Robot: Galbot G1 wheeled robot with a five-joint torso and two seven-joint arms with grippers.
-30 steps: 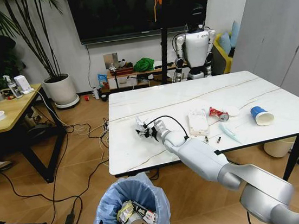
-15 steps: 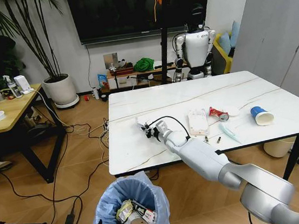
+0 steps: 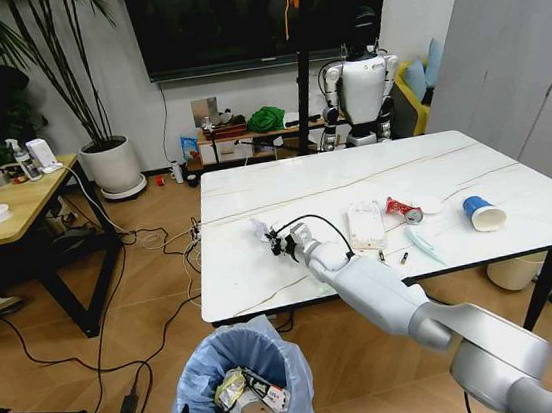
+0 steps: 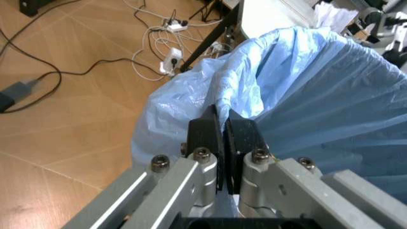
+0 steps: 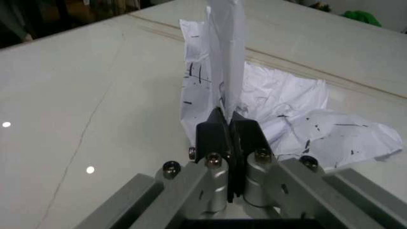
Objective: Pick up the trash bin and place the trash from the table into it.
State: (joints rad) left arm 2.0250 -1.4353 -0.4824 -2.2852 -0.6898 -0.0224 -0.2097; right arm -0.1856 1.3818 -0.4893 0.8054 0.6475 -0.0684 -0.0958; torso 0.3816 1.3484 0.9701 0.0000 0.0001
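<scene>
The right gripper (image 3: pixel 278 239) sits just left of centre in the head view, out over the white marble table (image 3: pixel 452 160), its jaws pinched together on a thin fold of the crumpled white paper (image 5: pixel 279 107). In the right wrist view only a narrow ridge of the sheet stands up between the pads, while the rest of it lies spread on the tabletop beyond. That is the main risk — so slight a hold on a light, creased sheet could slip or tear once the arm lifts and swings, and the paper would drop back on the table or onto the floor.

The trash bin (image 3: pixel 239 384) hangs at the bottom of the head view, left of centre, below and in front of the table's near edge, already holding some litter. The left gripper (image 4: pixel 222 138) is clamped on the rim of its light blue bag (image 4: pixel 318 95); if it has mostly plastic rather than the bin wall, the liner could stretch or pull free and the bin would sag or tip.

The bin stands close to the paper, so the carry passes mostly over the tabletop. A red can (image 3: pixel 403 210), a clear plastic pack (image 3: pixel 365 224) and a blue-and-white cup (image 3: pixel 482 212) still wait farther right — an elbow sweeping back could knock them.
</scene>
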